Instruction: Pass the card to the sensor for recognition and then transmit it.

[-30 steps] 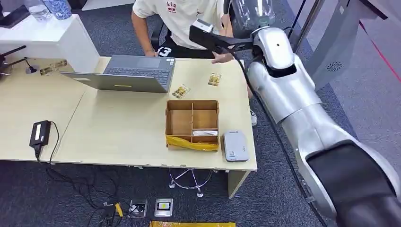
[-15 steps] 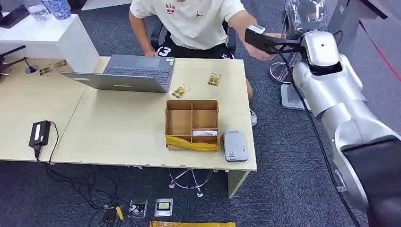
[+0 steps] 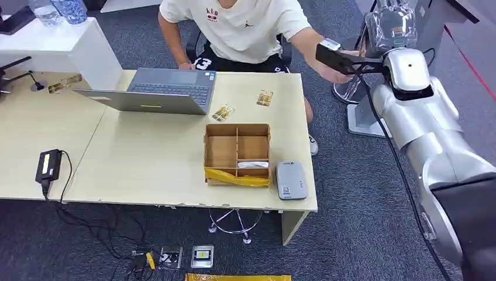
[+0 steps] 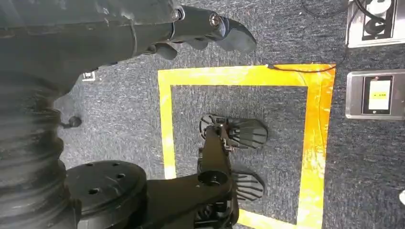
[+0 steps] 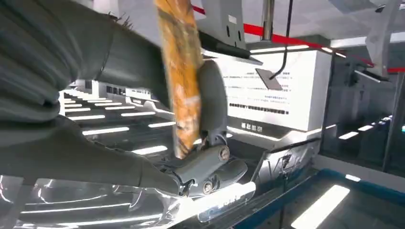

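Right wrist view: right hand pinches the card upright between thumb and fingers, presumably for handover. Person's hand reaches just beside it.

The orange card pinched in the robot's right hand is motion-blurred, its print unreadable and its upper end cut off by the frame. From the head view, a person's hand sits mostly hidden behind the wrist. Cards on the worktop are too small to read.
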{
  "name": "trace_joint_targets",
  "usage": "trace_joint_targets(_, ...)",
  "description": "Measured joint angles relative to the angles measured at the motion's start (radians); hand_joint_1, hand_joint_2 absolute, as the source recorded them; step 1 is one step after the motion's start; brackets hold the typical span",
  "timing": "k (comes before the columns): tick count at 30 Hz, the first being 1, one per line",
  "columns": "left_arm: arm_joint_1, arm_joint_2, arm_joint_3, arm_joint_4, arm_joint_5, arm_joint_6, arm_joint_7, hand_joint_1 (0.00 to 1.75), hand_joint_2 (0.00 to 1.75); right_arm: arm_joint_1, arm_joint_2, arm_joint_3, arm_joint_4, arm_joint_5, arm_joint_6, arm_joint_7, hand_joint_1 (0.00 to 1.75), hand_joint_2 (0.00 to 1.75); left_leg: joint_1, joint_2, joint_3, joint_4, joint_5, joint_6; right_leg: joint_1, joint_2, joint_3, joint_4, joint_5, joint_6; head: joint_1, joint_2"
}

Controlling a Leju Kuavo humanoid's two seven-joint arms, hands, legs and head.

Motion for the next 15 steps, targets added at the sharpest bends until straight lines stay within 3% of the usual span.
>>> trace_joint_targets(8, 0.0, 0.0, 0.0, 0.0, 0.007, 0.003, -0.001, 0.0, 1.75, 0.007, 0.001, 0.0, 0.002, 0.013, -0.022, -0.014, 0.0, 1.75, 0.0, 0.0, 0.0, 0.0, 0.0, 0.0, 0.0, 0.0, 0.0, 0.0, 0.0, 0.0, 0.0, 0.0)
trace_joint_targets(15, 0.021, -0.011, 0.0, 0.0, 0.02, 0.044, -0.051, 0.0, 1.75, 0.006, -0.014, 0.0, 0.002, 0.006, -0.079, -0.061, 0.0, 1.75, 0.0, 0.0, 0.0, 0.0, 0.0, 0.0, 0.0, 0.0, 0.0, 0.0, 0.0, 0.0, 0.0, 0.0)
